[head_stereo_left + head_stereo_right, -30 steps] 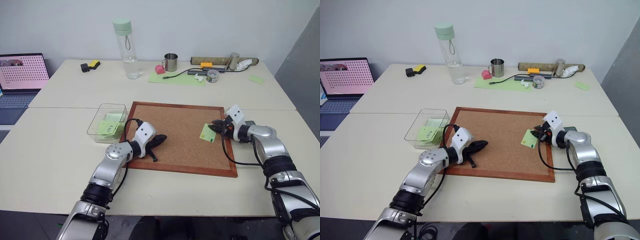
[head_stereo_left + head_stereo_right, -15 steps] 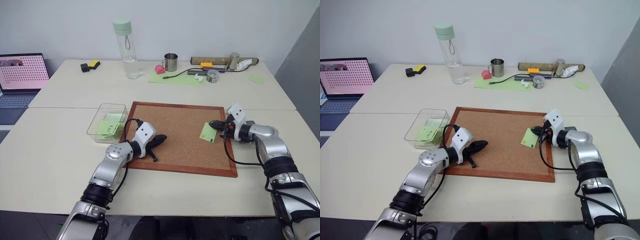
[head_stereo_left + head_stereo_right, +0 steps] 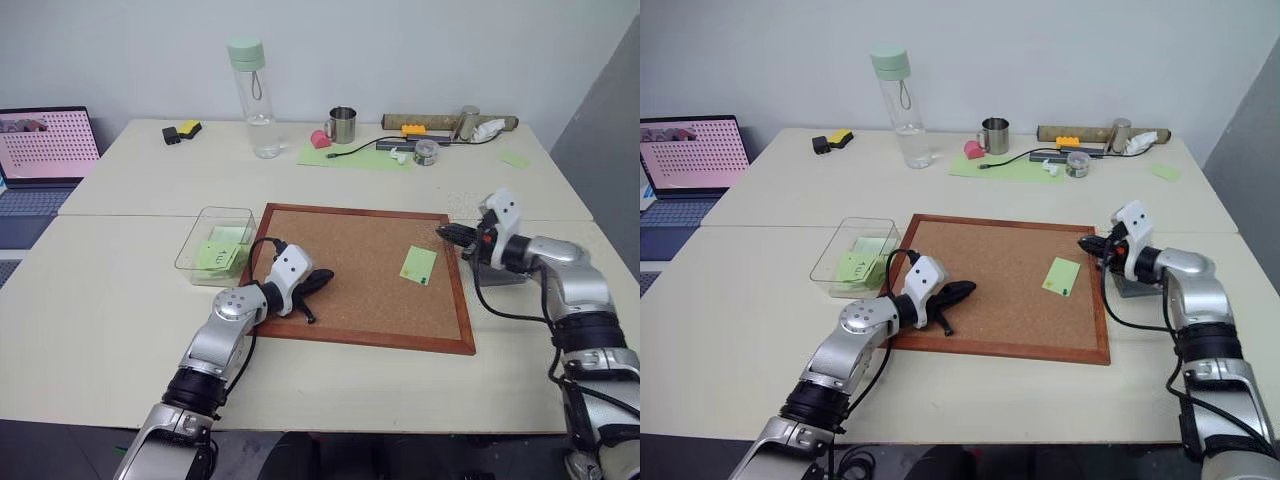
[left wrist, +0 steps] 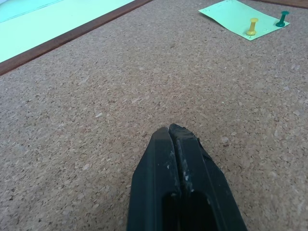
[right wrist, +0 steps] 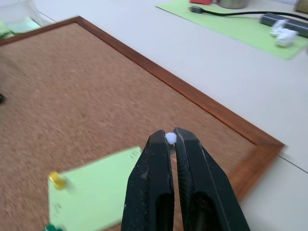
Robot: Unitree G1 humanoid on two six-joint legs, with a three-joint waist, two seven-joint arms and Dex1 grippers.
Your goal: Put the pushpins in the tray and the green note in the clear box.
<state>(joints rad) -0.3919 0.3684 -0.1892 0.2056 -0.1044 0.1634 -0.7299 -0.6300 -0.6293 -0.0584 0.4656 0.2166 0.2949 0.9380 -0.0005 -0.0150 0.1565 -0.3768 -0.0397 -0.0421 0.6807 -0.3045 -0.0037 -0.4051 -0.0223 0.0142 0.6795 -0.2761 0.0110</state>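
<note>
Pushpins: three counted. One white pushpin (image 5: 170, 138) is pinched at the tip of the right tool; a yellow pushpin (image 4: 251, 26) and a dark green pushpin (image 4: 281, 18) stand in the green note on the corkboard.
Green note: one plain green note (image 3: 418, 265) lies flat on the corkboard (image 3: 350, 300), near the board's right frame edge, with the two pins along its near edge.
Corkboard: one, wooden-framed, lying on the counter (image 3: 90, 300); it serves as the landmark for the rest.
Clear box: one clear box (image 3: 190, 250) sits on the counter just beside the corkboard's left frame edge. It contains green paper notes, at least one with dark writing; their exact number cannot be told.
Tray: one dark grey tray (image 3: 1122, 289) lies on the counter just off the corkboard's right frame edge, mostly hidden behind the right forearm. Its contents cannot be seen.
Right tool: the right tool (image 3: 447, 232) is clenched on the white pushpin and is held above the corkboard's right frame edge, apart from the green note.
Left tool: the left tool (image 3: 322, 277) is clenched on nothing, fingers pressed together, low over the left part of the corkboard.
Far counter: one bottle (image 3: 251, 97), one metal mug (image 3: 342, 124) and one large green mat (image 3: 350, 157) stand well beyond the corkboard's far edge.
</note>
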